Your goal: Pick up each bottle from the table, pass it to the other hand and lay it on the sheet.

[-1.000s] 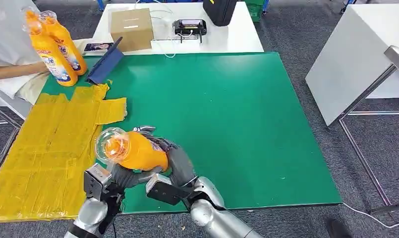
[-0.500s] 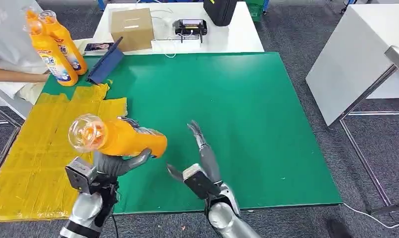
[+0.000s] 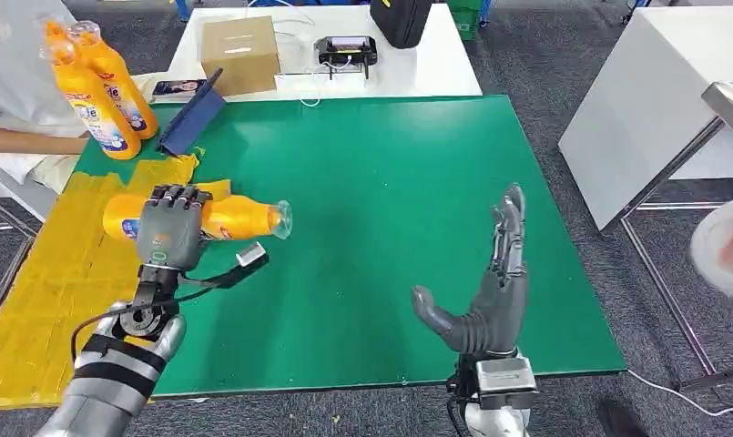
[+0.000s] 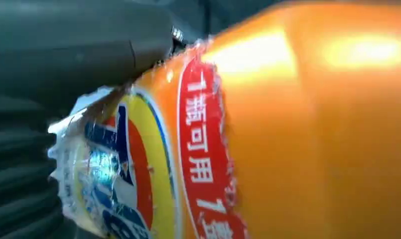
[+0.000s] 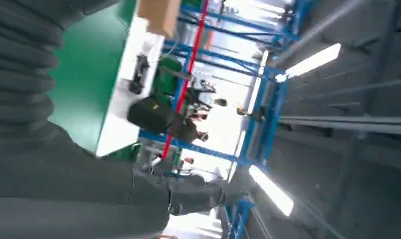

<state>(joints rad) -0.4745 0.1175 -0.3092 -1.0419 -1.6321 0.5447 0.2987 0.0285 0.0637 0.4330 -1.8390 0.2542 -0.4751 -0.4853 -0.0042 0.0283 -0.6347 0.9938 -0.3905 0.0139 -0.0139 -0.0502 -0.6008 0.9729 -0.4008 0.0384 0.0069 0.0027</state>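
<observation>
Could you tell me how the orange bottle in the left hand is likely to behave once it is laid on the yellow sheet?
The bottle looks round-bodied and lies sideways in the left hand, so it may roll once released. Its glossy plastic and film label suggest it could slip. The wrinkled sheet might damp rolling somewhat.

Left hand [image 3: 168, 229] seemingly clenched around its load; right hand [image 3: 488, 289] upright, fingers spread.

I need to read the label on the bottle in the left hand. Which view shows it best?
The left wrist view: the bottle's label is close up with legible print. The head view shows the whole bottle, with the left hand covering most of the label.
</observation>
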